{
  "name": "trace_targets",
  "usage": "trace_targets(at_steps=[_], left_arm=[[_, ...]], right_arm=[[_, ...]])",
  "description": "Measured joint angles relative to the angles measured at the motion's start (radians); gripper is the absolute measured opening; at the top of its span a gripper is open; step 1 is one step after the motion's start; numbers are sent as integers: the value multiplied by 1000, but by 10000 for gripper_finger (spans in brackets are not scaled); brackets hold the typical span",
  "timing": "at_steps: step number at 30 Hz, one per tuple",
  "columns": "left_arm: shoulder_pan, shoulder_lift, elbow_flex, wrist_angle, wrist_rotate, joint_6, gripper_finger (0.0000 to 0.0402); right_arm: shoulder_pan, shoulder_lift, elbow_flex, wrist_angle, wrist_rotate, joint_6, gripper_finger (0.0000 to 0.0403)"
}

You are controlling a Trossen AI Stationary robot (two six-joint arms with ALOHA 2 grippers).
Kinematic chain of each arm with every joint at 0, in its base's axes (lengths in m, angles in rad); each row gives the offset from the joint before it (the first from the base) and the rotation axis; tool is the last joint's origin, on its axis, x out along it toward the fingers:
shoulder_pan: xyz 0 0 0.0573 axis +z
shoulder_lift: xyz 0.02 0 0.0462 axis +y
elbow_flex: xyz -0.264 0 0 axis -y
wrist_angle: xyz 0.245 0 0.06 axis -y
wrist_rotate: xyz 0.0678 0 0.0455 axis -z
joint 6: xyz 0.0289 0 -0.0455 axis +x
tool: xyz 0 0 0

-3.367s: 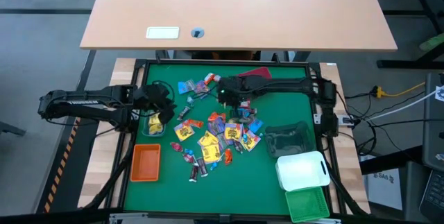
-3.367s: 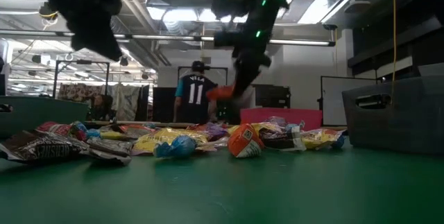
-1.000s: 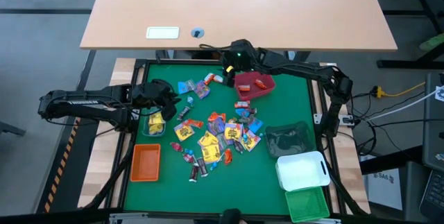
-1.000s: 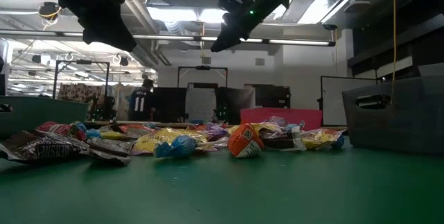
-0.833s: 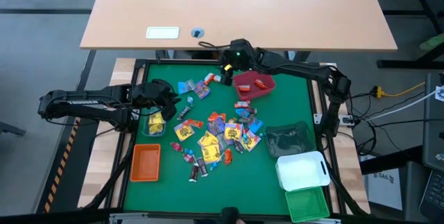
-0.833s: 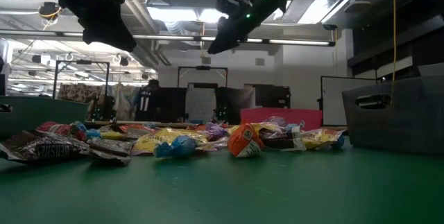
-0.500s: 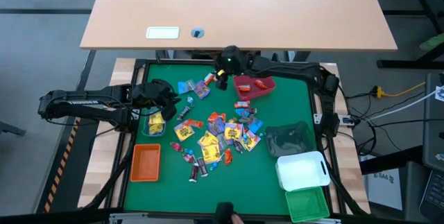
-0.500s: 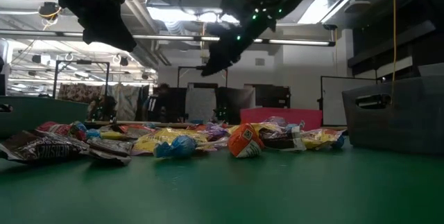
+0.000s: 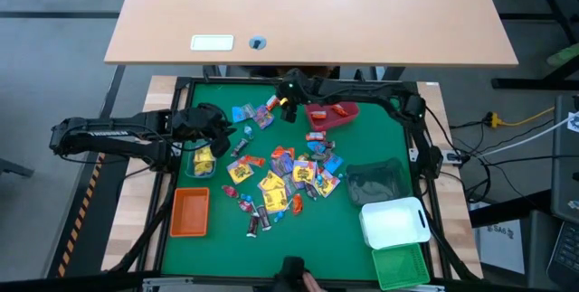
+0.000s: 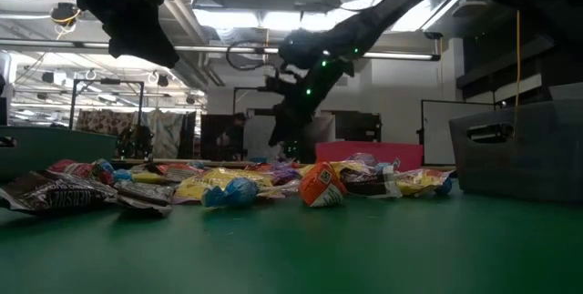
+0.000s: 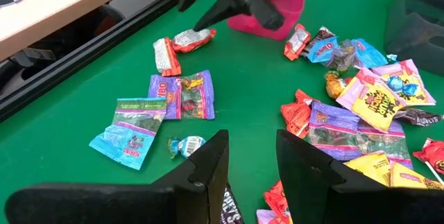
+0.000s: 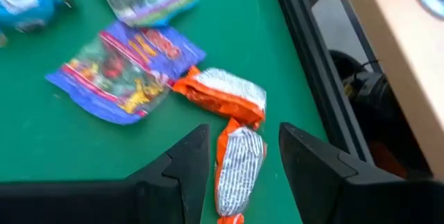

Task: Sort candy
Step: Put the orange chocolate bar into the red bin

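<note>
The right gripper [image 9: 288, 102] hangs over the far edge of the green mat [image 9: 362, 147], fingers apart, straddling an orange-red candy [image 12: 234, 161] whose long axis runs square to the line between the fingers. A second orange-red candy [image 12: 225, 94] touches it at one end, lying crosswise. The purple packet [image 12: 125, 68] sits just beside them. The red bin [image 9: 330, 114], just right of the gripper, holds an orange-red piece [image 9: 341, 108]. The main candy heap [image 9: 285, 179] spreads across the mat's middle. The left gripper [image 9: 215, 134] waits, fingers apart, over the mat's left side.
</note>
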Motion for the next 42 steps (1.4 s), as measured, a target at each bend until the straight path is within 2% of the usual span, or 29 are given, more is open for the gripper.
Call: trace_targets(at_steps=[11,32,38,42], left_arm=[[0,0,0,0,0,0,110],[0,0,0,0,0,-1,110],[0,0,0,0,0,-1,110],[0,0,0,0,0,-1,110]], right_arm=[[-12,65,0,5,34,-1,172],[-11,65,2,-21,34,106,172],[-12,65,10,-148,34,154,172],[-19,65,5,-162,28,154,172]])
